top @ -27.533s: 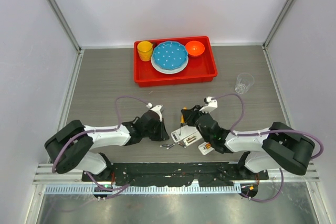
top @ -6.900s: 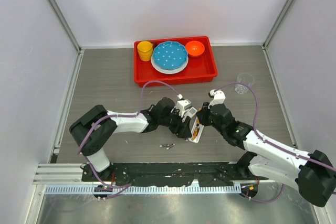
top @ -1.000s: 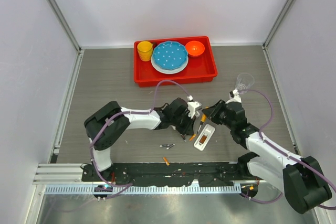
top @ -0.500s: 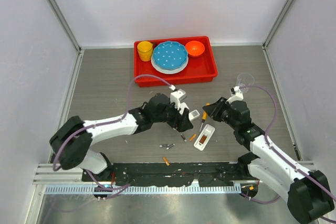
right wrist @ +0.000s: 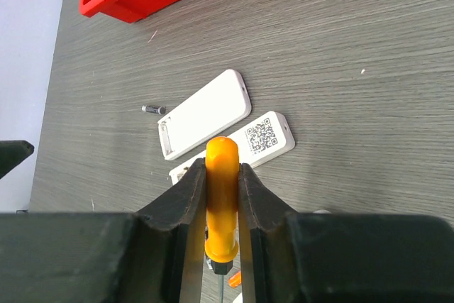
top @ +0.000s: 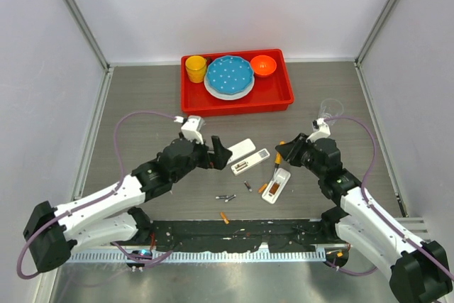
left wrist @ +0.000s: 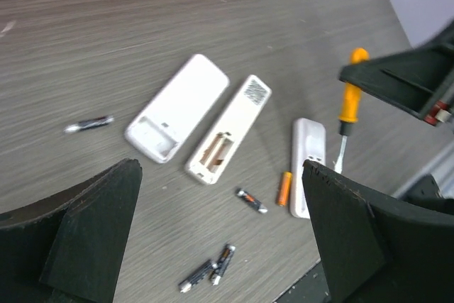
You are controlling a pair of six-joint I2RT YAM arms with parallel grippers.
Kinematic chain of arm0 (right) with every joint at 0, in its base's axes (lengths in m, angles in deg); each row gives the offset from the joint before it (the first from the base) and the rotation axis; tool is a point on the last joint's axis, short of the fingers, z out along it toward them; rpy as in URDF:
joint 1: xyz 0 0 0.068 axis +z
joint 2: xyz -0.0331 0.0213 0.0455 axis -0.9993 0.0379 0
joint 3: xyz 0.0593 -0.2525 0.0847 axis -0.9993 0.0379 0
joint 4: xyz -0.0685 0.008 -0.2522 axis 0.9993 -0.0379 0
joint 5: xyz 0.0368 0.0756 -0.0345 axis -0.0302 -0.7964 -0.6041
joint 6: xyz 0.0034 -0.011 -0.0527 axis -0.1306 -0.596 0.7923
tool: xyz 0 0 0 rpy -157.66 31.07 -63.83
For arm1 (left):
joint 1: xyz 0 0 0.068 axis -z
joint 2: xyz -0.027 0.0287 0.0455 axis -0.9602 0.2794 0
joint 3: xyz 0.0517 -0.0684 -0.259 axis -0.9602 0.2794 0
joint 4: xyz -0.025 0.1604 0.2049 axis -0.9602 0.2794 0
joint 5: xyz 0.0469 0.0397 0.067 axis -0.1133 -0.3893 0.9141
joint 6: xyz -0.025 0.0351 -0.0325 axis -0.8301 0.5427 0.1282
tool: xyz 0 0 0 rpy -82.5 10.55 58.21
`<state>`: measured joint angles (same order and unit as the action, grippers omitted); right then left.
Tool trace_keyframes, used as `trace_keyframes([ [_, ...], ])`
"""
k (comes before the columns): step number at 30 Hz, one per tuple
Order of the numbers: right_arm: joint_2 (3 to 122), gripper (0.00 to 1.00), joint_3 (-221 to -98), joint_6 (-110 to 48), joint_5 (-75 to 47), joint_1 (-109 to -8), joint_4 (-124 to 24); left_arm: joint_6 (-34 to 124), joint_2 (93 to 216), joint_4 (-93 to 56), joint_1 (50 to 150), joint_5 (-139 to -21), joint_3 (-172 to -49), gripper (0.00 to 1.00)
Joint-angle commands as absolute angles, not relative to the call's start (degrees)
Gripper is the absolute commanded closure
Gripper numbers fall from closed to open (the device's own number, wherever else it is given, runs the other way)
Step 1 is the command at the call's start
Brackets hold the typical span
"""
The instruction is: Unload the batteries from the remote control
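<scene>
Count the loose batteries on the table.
5 batteries: one beside the white cover, one dark and one orange by the small remote piece, two lying together nearby. An orange bit at the table's edge may be a sixth.

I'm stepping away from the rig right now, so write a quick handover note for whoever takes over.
Left gripper: open, empty, over the parts.
Right gripper: shut on the orange-handled screwdriver.
Long white plastic remote body lies on the grey table, battery bay open, apparently empty; its white cover alongside.
At least five small cylindrical batteries lie loose around them.
Left: check the third white piece for remaining cells.
</scene>
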<state>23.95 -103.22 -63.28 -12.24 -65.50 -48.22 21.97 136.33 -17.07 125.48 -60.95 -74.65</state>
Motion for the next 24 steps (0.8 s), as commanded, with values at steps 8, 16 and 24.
trace_keyframes([
  [8, 23.66, 0.99, -104.74, -60.01, -11.03, -65.50, -48.46, 13.48, 123.90, -11.75, 123.97, -46.25, -65.83, 0.00],
  [16, 25.15, 0.99, -105.00, -59.57, -10.24, -65.42, -48.55, 10.49, 133.72, -7.35, 120.72, -49.13, -68.80, 0.00],
  [24, 26.82, 0.98, -105.18, -60.36, -8.13, -65.42, -47.41, 9.43, 142.79, -2.52, 116.32, -53.54, -74.17, 0.00],
])
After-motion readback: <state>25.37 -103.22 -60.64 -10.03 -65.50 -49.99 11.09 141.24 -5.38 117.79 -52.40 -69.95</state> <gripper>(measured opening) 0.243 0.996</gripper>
